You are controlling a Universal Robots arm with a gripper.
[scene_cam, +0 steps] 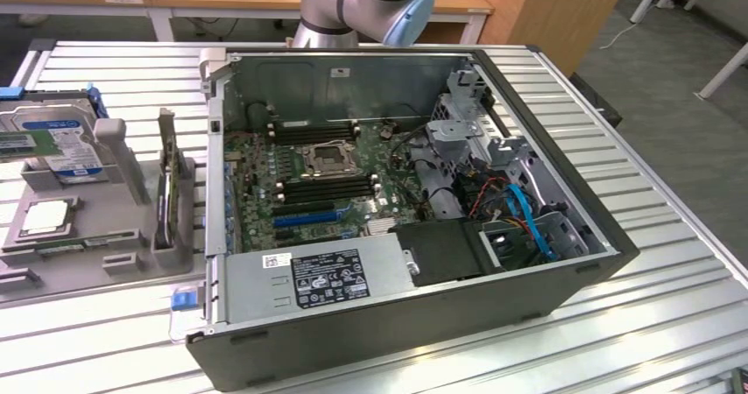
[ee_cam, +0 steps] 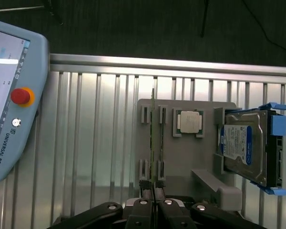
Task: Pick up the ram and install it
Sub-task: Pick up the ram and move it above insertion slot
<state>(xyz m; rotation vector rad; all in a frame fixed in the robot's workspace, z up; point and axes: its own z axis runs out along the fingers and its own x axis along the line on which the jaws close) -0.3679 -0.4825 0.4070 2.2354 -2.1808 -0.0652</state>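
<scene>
- Wrist view, first up: we had the teach pendant (ee_cam: 14,95) lying on the slatted table (ee_cam: 95,143), red stop button showing, well apart from the action.
- Moving across, we reached the grey holder (ee_cam: 181,162), and there was the ram (ee_cam: 153,133), already lifted out of the holder's slots, held in the gripper.
- Now the key line-up: the ram's long axis ran straight away from the gripper (ee_cam: 153,198), dead on the gripper's centre line, with one end of the stick nearest to it. We judged the gripper to be closed on the stick, holding it by one end.
- Just beside the ram sat the square processor (ee_cam: 189,121) in its own pocket, then the hard drive (ee_cam: 248,148) at the holder's far end.
- Exterior view, from its left: we saw that holder again, the ram (scene_cam: 167,179) held in the air above it, just beside the open computer case (scene_cam: 549,280).
- Inside the case lay the motherboard (scene_cam: 292,162), and behind the case rose the arm (scene_cam: 363,0).
</scene>
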